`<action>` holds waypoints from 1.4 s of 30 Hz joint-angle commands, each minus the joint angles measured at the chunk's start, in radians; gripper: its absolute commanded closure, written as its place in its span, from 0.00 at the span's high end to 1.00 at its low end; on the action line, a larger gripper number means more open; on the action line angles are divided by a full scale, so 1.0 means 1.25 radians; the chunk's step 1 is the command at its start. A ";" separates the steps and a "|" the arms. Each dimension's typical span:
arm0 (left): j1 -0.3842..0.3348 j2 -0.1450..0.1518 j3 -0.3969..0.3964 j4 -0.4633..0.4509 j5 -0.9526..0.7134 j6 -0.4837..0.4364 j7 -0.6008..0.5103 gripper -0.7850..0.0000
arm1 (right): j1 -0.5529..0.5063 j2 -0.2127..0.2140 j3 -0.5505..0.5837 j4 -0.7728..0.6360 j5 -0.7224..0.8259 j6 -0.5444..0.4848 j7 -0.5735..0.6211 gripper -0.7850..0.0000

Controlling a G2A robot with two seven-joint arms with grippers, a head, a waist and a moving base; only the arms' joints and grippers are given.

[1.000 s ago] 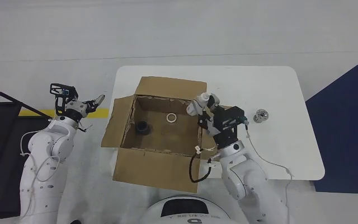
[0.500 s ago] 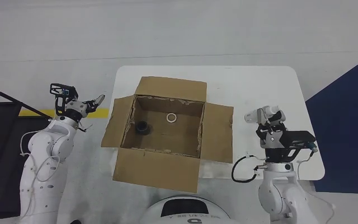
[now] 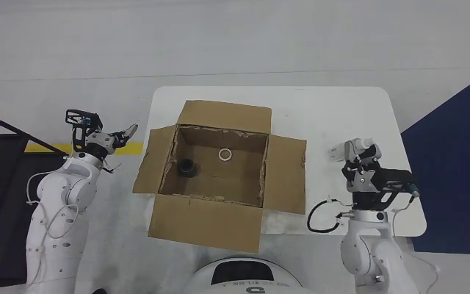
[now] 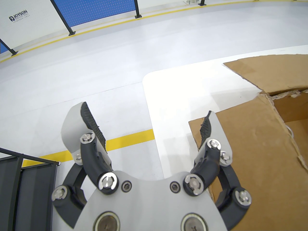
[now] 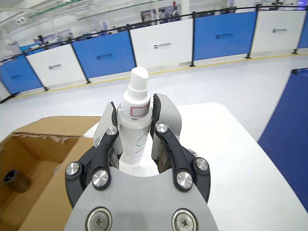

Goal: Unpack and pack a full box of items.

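**Top, left wrist and right wrist views.** The cardboard box [image 3: 213, 165] stands open on the left half of the table [image 3: 330, 110]. All four of its flaps are folded outward. The left flap overhangs the table's left edge and the near flap overhangs the near edge. On the box floor, a dark cylinder [image 3: 187, 167] stands against the left wall, and a pale ring [image 3: 225, 155] lies near the far wall, apart from the cylinder.

The right gripper [image 5: 134, 106] is over the right part of the table, between the box's right flap and the right edge. Its two ribbed pads [image 5: 154, 111] are closed narrowly on the shoulders of a clear spray bottle [image 5: 138, 92] with a white pump head. Whether the bottle touches the tabletop cannot be told.

The left gripper [image 4: 146, 110] hangs beyond the table's left edge, over the floor, beside the box's left flap. Its fingers are spread wide and hold nothing.
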 commanded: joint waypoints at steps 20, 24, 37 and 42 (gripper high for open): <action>0.000 0.000 0.000 0.000 0.000 0.000 0.000 1.00 | 0.290 -0.019 0.012 0.548 -0.083 0.169 -0.154 0.00; 0.000 0.000 0.000 0.000 0.000 0.000 0.000 1.00 | 0.322 -0.021 0.013 0.604 -0.071 0.139 -0.144 0.00; 0.000 0.000 0.000 0.000 0.000 0.000 0.000 1.00 | 0.349 -0.026 0.025 0.676 -0.050 0.111 -0.158 0.18; 0.000 0.000 0.000 0.000 0.000 0.000 0.000 1.00 | 0.339 -0.028 0.029 0.667 -0.040 0.084 -0.160 0.68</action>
